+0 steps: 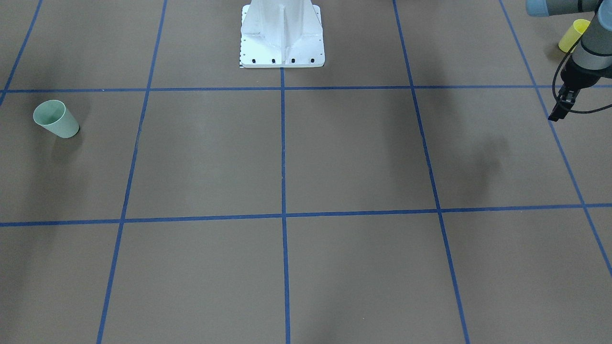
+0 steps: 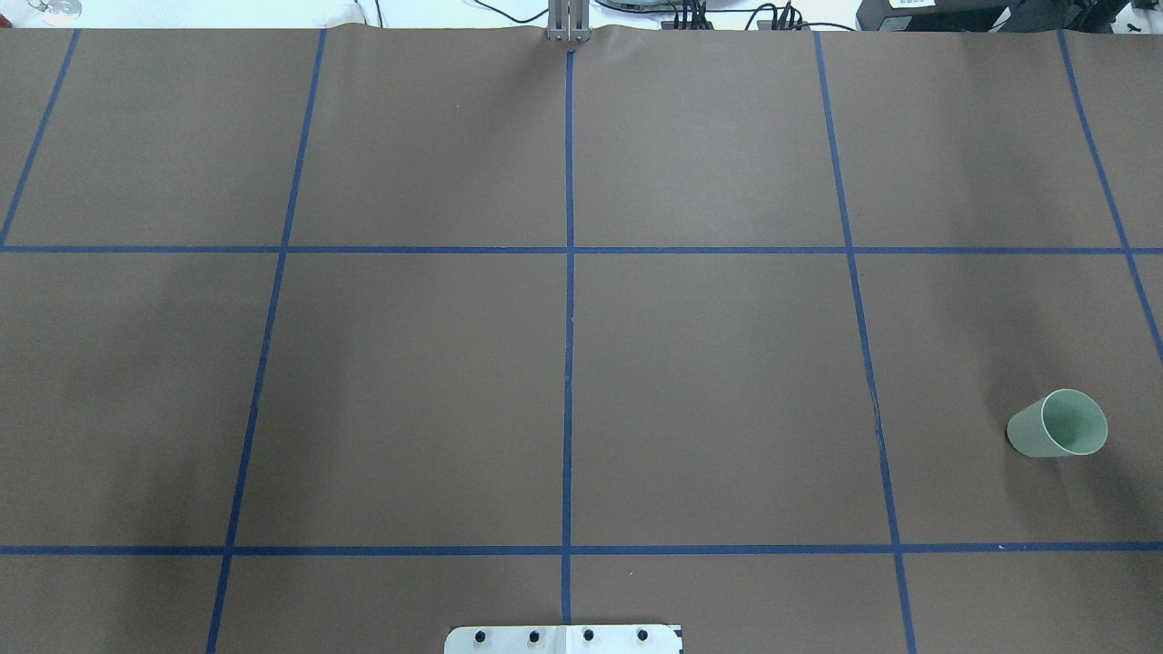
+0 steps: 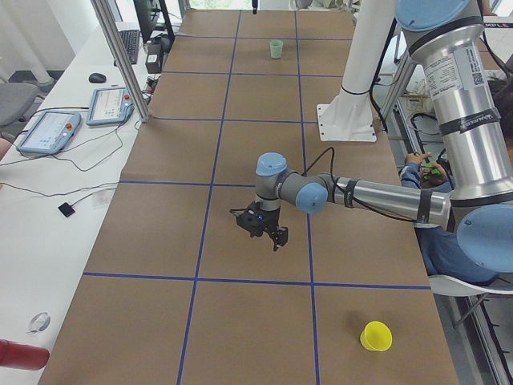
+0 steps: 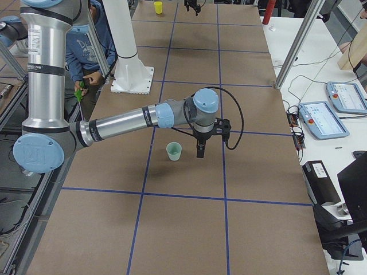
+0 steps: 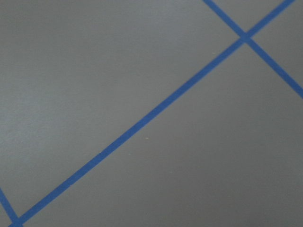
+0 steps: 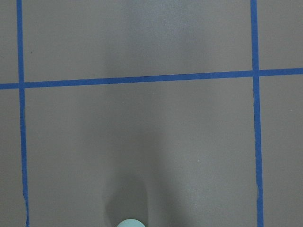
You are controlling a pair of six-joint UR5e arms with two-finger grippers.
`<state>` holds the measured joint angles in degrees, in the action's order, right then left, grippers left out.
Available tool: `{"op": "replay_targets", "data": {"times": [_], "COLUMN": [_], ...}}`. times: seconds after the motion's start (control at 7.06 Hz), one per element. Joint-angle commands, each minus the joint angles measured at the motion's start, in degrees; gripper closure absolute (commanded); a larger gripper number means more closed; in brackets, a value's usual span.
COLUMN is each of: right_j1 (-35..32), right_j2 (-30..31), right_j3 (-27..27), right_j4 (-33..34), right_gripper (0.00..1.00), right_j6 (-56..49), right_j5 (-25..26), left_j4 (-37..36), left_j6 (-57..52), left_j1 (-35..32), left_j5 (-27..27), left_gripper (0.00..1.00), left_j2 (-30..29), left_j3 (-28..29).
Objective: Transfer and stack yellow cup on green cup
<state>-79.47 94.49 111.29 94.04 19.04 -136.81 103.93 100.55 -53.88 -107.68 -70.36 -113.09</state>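
Observation:
The yellow cup stands upright, mouth up, near the table end on my left side, also seen in the exterior left view. The green cup stands upright at the opposite end. My left gripper hangs above the brown table, toward the operators' side of the yellow cup and apart from it; its jaws look open and hold nothing. My right gripper hangs just beside the green cup, and it is open. Only the green cup's rim shows in the right wrist view.
The white robot pedestal stands at the table's robot-side edge. A person sits beside the robot. Teach pendants, cables and a metal post occupy the white side bench. Blue tape lines grid the brown table.

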Motion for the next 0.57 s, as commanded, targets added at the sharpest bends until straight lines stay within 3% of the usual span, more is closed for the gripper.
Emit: {"op": "replay_targets", "data": {"times": [0.0,0.28,0.42], "right_j1": [1.8,2.0,2.0], "right_j2": [0.0,-0.4,-0.4], "right_j3": [-0.1,0.2,0.2], "right_j4": [0.0,-0.3,-2.0], "right_gripper": [0.0,0.0,0.0], "right_j6": [0.0,0.0,0.0], "right_j5": [0.2,1.3,3.3], "left_j4": [-15.2,-31.5,-34.2], "left_j6": [22.9,35.9,41.5], "left_j1": [13.1,17.1,19.2], "left_j5": [13.4,16.5,16.4], "left_gripper": [0.04,0.01,0.01], "left_j2": [0.5,0.7,0.9], "left_j3": [-2.2,-3.0,-0.2]}}
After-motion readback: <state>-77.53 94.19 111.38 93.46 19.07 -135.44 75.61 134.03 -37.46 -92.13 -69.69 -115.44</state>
